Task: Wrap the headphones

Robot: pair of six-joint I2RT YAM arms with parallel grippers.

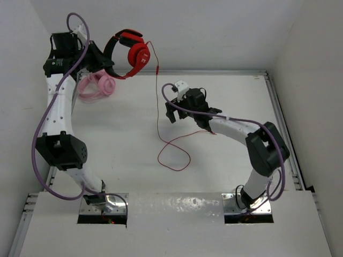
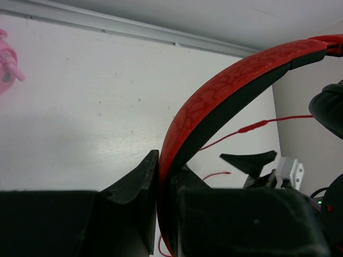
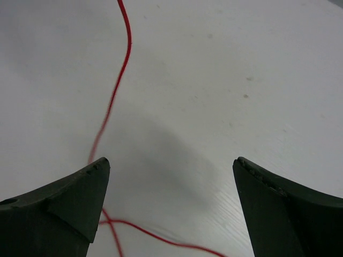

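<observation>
The red headphones (image 1: 131, 51) hang in the air at the far left, held by the black-and-red headband (image 2: 214, 101). My left gripper (image 1: 105, 63) is shut on that headband (image 2: 166, 176). The thin red cable (image 1: 157, 107) drops from the earcup to the table and ends in a loose loop (image 1: 174, 158). My right gripper (image 1: 170, 111) is open and empty, low over the table just right of the cable (image 3: 115, 91). Its fingertips (image 3: 99, 166) stand wide apart.
A pair of pink headphones lies at the far left below the red headphones, also showing in the left wrist view (image 2: 8, 67). The white back wall and a metal rail (image 1: 225, 72) bound the table's far edge.
</observation>
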